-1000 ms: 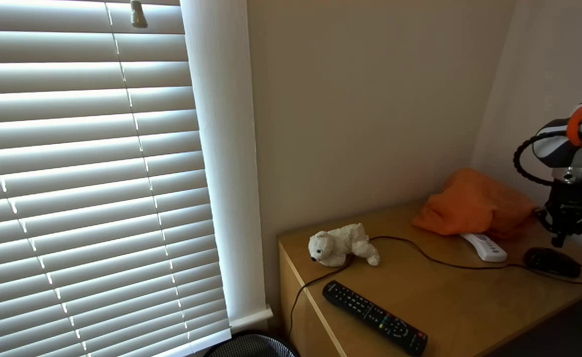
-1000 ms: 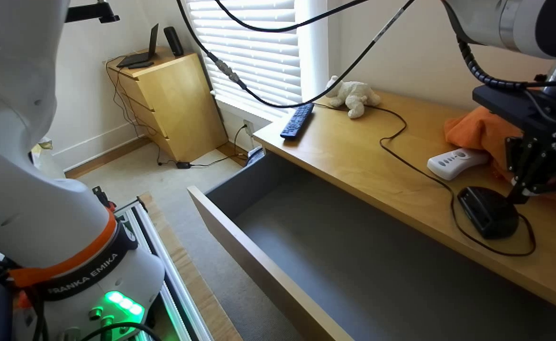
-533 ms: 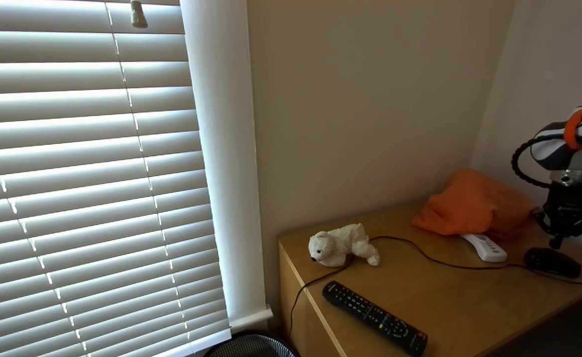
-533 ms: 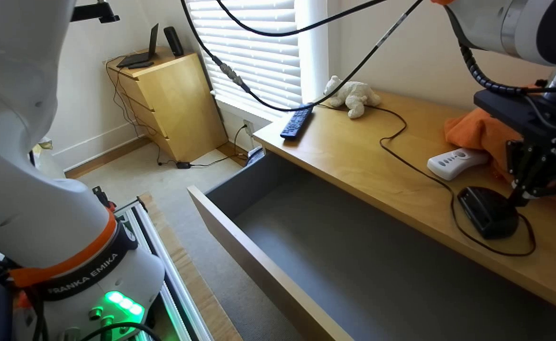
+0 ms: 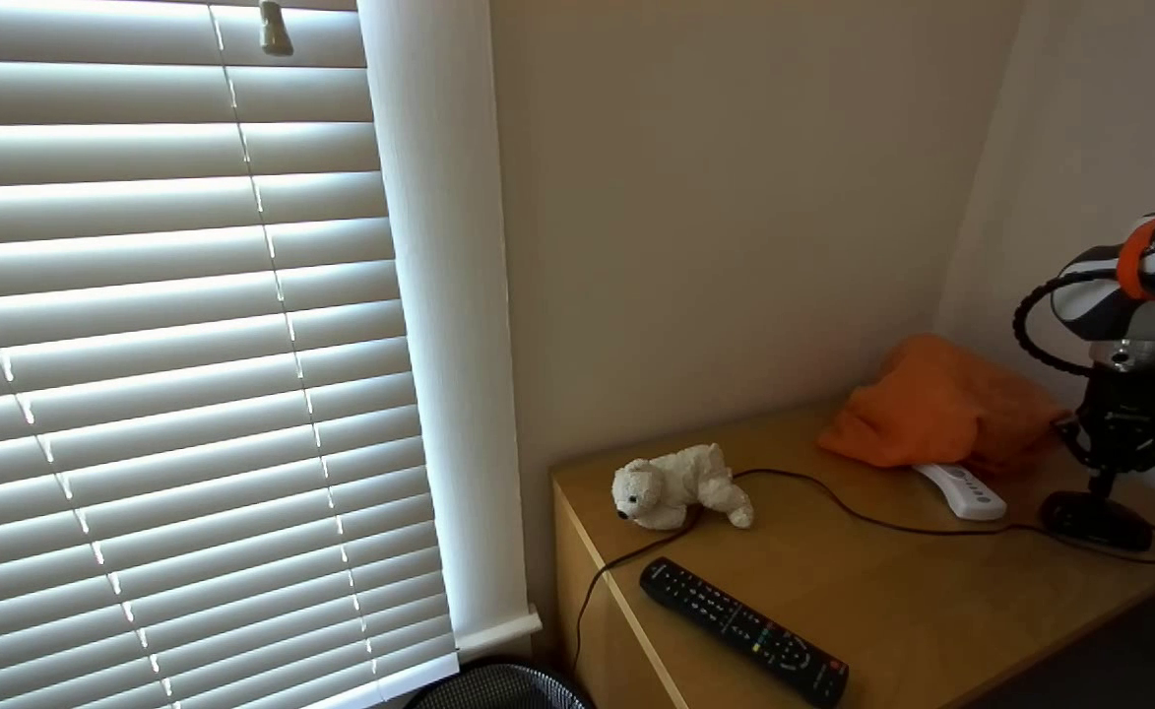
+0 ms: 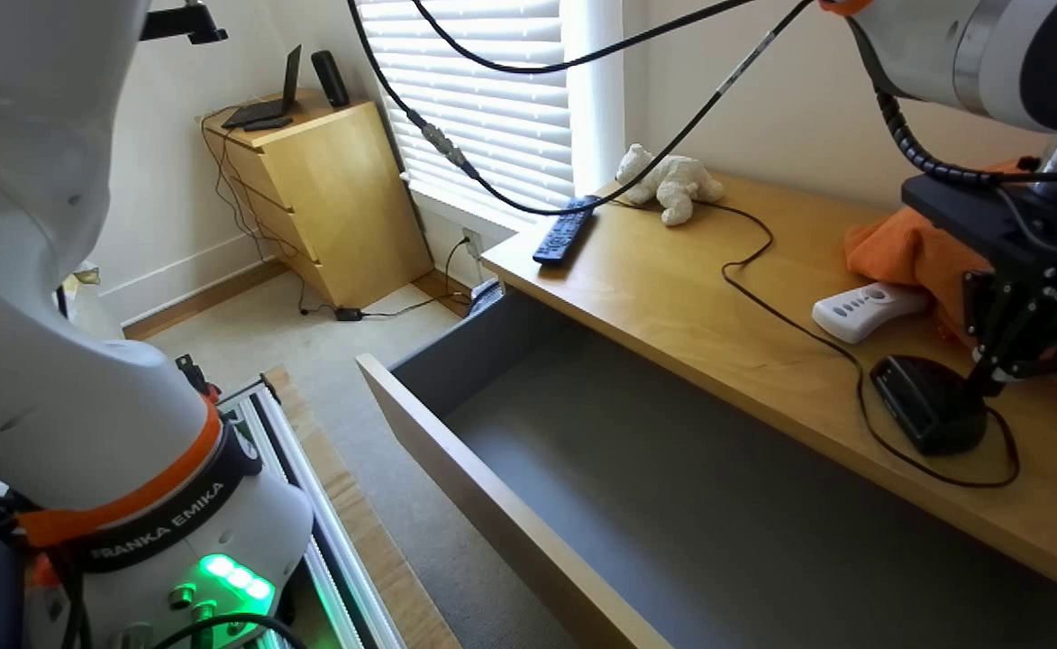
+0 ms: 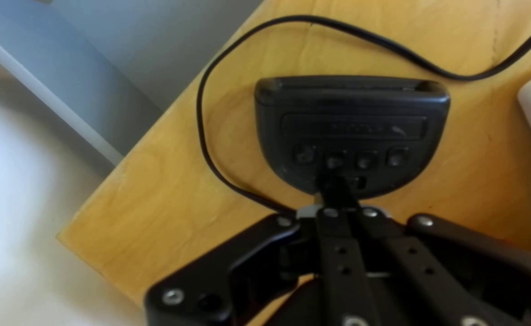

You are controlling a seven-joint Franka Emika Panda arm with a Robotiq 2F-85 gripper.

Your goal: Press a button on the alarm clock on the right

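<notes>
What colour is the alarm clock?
The alarm clock is black all over its top, buttons too; it shows best in the wrist view.

The alarm clock (image 7: 356, 102) is sitting on the table (image 5: 863, 581), beneath the claw (image 7: 335, 188).
In an exterior view, the handset (image 5: 968, 495) is lying left of the alarm clock, the cloth (image 5: 941, 409) covering its far end; the plush bear (image 5: 680, 485) is resting farther left, the remote control (image 5: 744, 630) lying before it. The drawer (image 6: 492, 505) is jutting out below the table.

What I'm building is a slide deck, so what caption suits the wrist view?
Shut gripper close by the four buttons on the clock, a cord curving partway around it.
</notes>
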